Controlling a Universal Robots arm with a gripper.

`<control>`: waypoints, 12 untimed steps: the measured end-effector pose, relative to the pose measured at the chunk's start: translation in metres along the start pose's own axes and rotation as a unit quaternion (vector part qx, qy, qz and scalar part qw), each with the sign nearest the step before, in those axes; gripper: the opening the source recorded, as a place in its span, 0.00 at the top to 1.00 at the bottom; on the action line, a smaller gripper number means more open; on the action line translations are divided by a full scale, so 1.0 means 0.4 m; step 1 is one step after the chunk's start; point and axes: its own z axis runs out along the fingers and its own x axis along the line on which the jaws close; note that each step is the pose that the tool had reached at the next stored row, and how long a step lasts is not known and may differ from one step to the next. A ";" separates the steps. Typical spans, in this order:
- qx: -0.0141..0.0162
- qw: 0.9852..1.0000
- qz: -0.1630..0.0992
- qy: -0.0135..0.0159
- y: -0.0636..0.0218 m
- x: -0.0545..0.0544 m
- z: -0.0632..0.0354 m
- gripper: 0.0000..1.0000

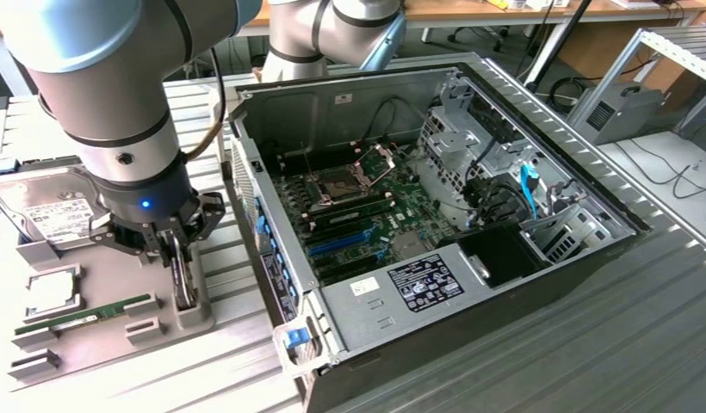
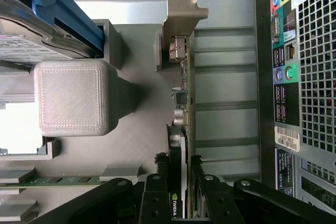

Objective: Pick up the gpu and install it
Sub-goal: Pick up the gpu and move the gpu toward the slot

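Note:
The gpu [image 1: 188, 284] is a thin dark card standing on edge in a slot of the grey holder [image 1: 118, 267], at the exterior view's left. My gripper [image 1: 176, 251] comes straight down on it from above. In the wrist view the gpu [image 2: 181, 103] is seen edge-on, with its silvery-tan bracket [image 2: 181, 17] at the far end. My gripper [image 2: 179, 179] has a black finger pressed on each face of the card, so it is shut on it. The card's lower edge still looks seated in the holder.
The open computer case [image 1: 583, 185] lies right of the holder, its motherboard with blue slots [image 1: 336, 245] exposed. On the holder are a hard drive [image 1: 49, 206], a processor [image 1: 52, 292] and a green RAM stick [image 1: 83, 317]. The case's rear ports [image 2: 286, 72] are close beside the card.

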 end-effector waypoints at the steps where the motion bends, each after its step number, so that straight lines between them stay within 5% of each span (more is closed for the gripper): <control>1: 0.000 1.000 0.000 0.000 0.000 0.000 -0.001 0.73; 12: 0.000 1.000 0.000 0.000 0.002 -0.001 -0.053 0.73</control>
